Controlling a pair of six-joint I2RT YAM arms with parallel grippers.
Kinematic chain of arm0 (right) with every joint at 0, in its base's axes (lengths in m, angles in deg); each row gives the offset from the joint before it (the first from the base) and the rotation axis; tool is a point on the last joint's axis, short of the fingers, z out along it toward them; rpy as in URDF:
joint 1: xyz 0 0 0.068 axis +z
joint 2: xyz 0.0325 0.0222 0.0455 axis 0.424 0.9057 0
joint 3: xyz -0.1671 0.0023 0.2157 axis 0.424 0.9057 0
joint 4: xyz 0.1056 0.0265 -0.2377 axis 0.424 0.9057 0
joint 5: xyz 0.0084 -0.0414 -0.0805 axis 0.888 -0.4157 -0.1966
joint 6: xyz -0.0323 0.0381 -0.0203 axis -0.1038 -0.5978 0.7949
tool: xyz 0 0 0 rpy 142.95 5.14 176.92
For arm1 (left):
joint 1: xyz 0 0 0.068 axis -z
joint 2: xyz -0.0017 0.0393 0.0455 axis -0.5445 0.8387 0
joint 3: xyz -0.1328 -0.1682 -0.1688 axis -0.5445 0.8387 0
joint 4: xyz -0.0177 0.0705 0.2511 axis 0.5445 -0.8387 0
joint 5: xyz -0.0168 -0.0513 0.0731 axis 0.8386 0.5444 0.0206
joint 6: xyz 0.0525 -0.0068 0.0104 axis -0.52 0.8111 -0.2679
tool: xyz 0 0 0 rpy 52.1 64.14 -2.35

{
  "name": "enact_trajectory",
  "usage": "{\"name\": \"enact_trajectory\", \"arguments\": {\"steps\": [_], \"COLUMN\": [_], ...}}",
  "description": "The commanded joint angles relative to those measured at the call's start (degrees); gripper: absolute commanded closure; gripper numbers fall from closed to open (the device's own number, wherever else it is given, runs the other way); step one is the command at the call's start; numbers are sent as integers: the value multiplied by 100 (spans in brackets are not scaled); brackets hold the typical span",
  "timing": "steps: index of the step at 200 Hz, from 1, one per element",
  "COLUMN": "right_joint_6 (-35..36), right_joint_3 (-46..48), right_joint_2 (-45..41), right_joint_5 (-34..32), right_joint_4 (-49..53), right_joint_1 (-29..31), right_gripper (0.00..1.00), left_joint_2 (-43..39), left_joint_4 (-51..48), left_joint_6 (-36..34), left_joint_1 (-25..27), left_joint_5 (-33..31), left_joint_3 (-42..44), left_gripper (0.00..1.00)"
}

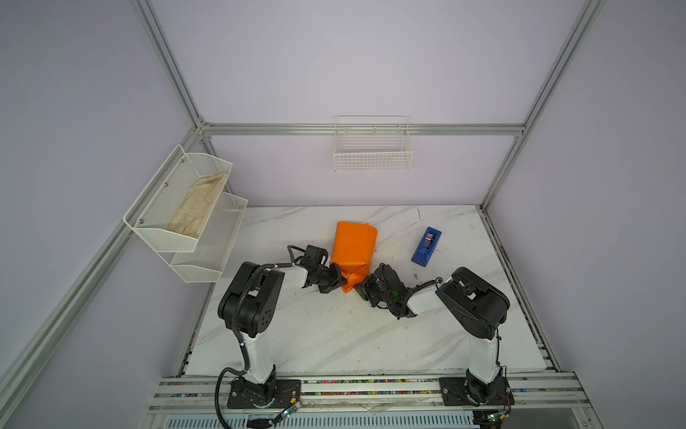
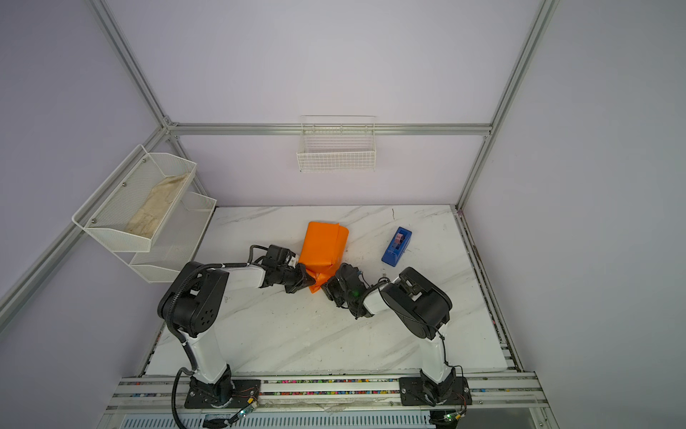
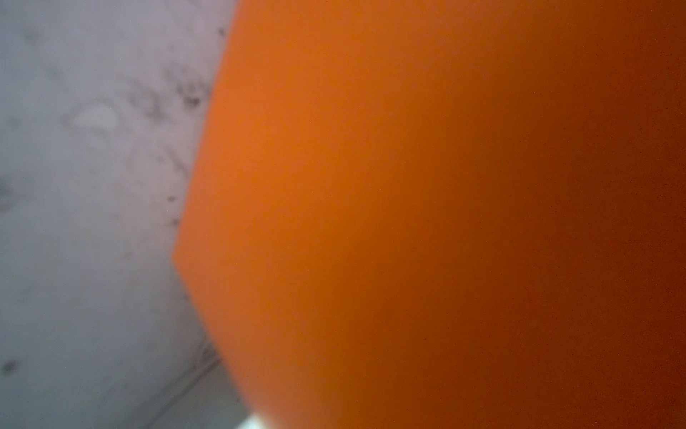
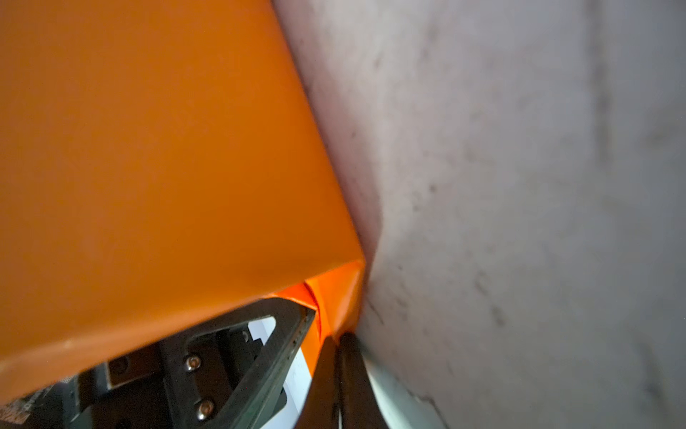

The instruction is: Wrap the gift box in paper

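My left pincer point(image 1: 338, 279) and right pincer point(image 1: 359, 286) squeeze the paper point(image 1: 354, 243) by its end, to fold it over the hidden gift box.

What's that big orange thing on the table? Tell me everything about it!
It's the paper, smooth plain orange, folded into a long parcel lying flat on the marble table. Its near end is creased into small flaps. The right gripper pinches a flap there; the left gripper is shut at that end too. Nothing inside shows.
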State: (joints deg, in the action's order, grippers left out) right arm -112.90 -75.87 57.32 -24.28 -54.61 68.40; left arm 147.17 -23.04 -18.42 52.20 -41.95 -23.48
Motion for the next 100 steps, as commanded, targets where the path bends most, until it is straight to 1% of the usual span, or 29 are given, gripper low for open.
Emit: {"name": "enact_trajectory", "arguments": {"steps": [1, 28, 64, 86, 100], "right_joint_6": [-477, -442, -334, -253, -224], "right_joint_3": [142, 225, 490, 721, 920], "right_joint_2": [141, 38, -211, -399, -563], "right_joint_5": [-196, -163, -10, 181, 281], "right_joint_4": [408, 408, 448, 445, 425], "right_joint_1": [-51, -58, -52, -55, -50], "right_gripper": [100, 100, 100, 100, 100], "left_joint_2": [-140, -513, -1187, -1506, -1600], "left_joint_4": [-165, -346, -1046, -1586, -2005], "left_joint_6": [15, -74, -392, -779, -1186], "left_joint_1": [22, 22, 22, 22, 22], "left_joint_5": [-92, -102, -249, -314, -363], "left_joint_3": [-168, -279, -587, -977, -1358], "left_gripper": [91, 88, 84, 83, 82]}}
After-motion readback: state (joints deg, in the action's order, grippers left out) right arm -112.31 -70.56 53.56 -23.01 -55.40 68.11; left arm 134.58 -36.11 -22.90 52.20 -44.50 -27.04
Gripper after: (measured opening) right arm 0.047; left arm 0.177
